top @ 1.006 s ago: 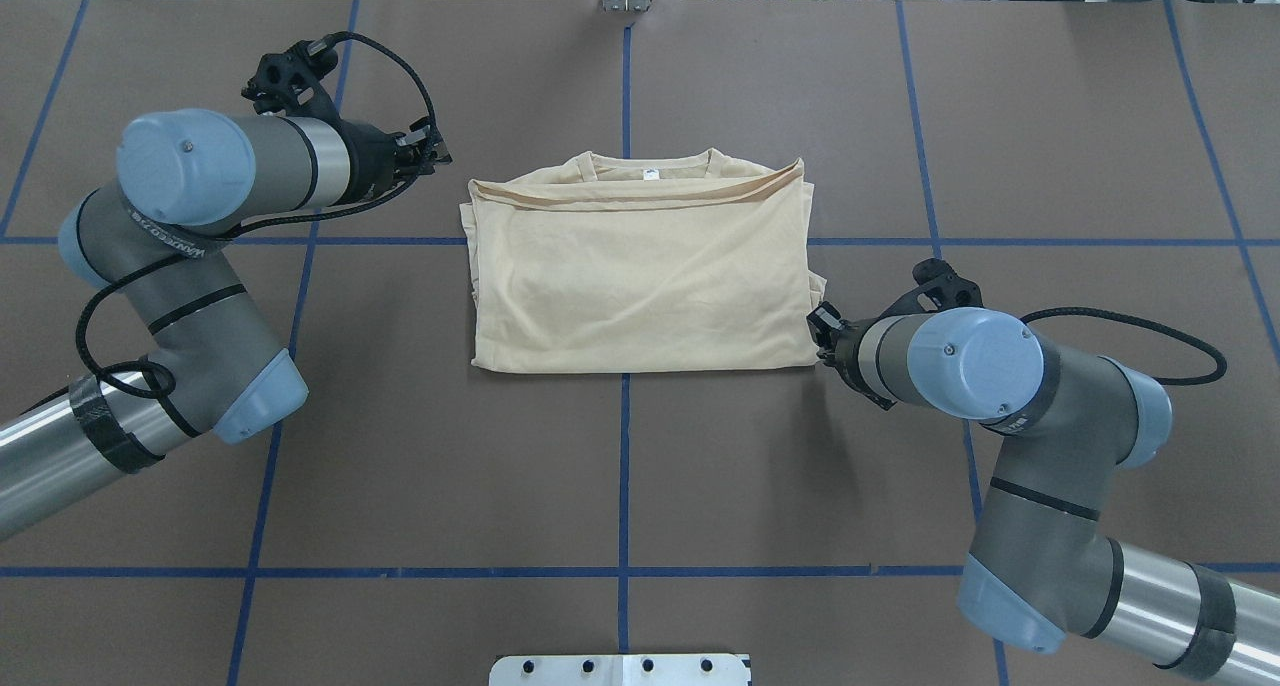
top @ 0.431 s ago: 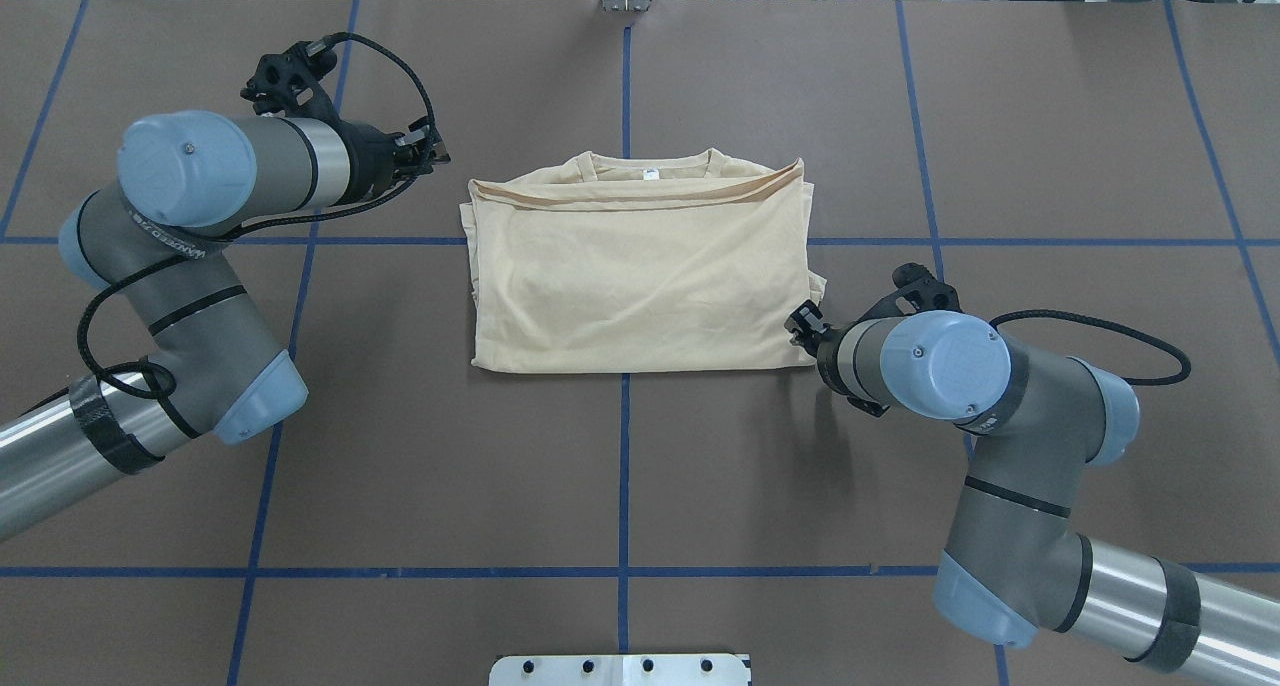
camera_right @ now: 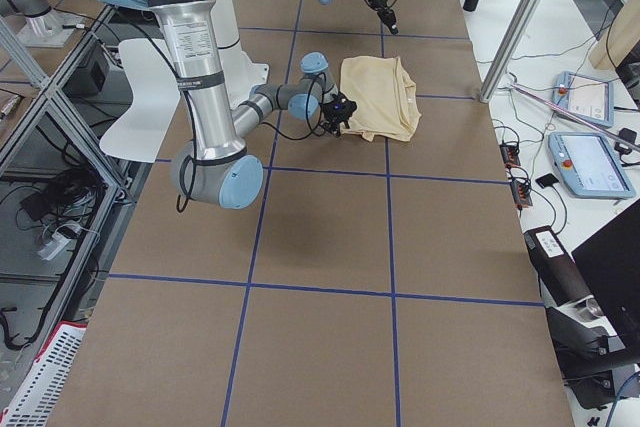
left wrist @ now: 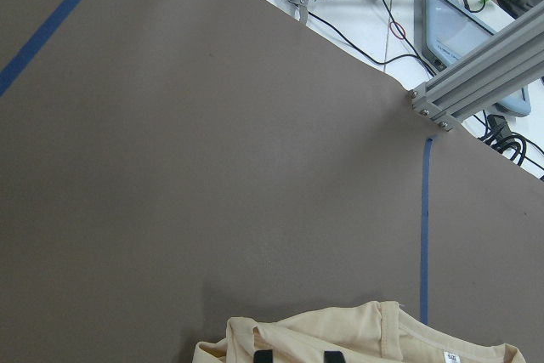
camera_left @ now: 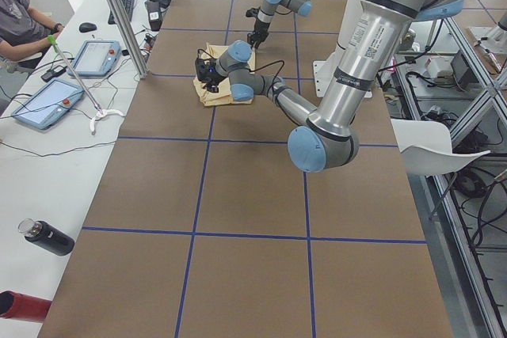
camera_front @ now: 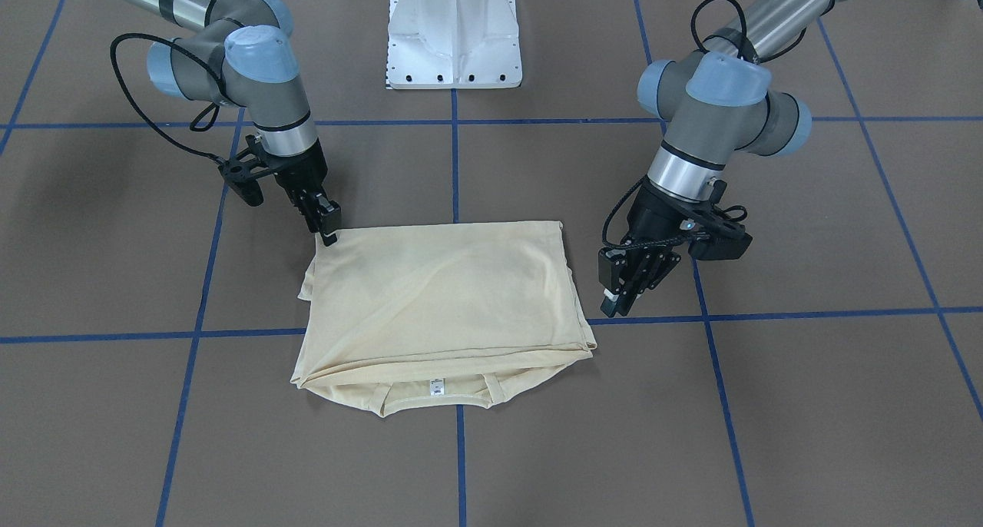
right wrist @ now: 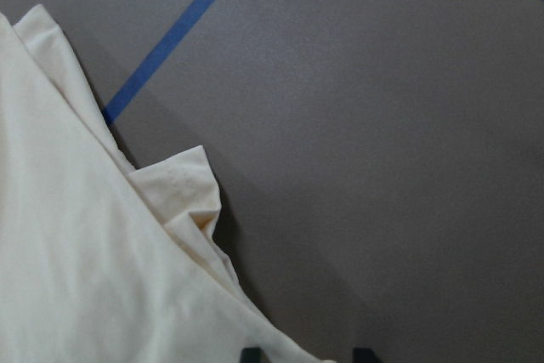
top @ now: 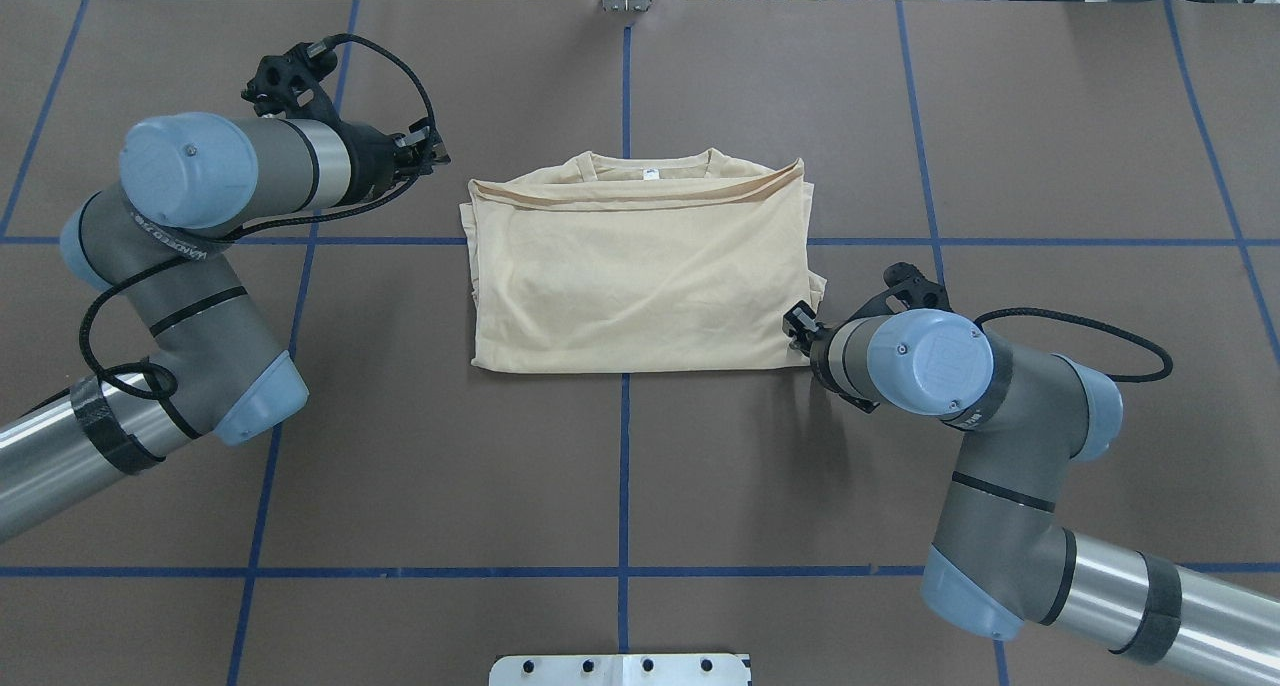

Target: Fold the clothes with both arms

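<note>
The folded shirt lies central on the surface; I should ease my right gripper, jaws apart, low around its near corner to catch every layer, my left gripper hovering open by the far corner.

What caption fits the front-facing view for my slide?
Folded cream T-shirt; right gripper at its robot-side corner, left gripper beside the opposite edge.

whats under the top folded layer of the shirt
Under the shirt's top layer, only the collar with its white label shows, at the edge away from the robot, plus a fabric corner poking out sideways. The rest of the lower layers and the table beneath are covered.
</note>
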You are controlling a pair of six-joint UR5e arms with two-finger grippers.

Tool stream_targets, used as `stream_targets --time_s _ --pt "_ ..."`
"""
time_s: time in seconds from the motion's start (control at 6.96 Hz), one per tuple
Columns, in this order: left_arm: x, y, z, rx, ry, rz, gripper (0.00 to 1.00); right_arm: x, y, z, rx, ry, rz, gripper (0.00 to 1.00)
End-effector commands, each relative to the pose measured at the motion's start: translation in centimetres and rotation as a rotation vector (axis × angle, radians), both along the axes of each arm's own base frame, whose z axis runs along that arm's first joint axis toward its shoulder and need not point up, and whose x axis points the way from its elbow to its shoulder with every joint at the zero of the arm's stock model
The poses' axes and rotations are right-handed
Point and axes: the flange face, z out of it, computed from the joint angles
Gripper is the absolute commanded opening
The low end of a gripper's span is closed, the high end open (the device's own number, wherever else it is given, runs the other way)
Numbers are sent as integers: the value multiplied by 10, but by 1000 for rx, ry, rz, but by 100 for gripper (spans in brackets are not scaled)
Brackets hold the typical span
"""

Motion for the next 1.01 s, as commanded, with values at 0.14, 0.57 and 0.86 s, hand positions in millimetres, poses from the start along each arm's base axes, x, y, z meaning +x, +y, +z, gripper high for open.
stream_targets --time_s 0.14,0.57,0.86 --pt "2 0 3 -4 -4 2 32 4 -2 -3 3 -7 1 0" --pt "0 1 -4 4 7 2 32 46 66 -19 8 -57 -72 0" --pt "-2 7 -17 12 32 10 32 40 177 -20 0 -69 -281 0"
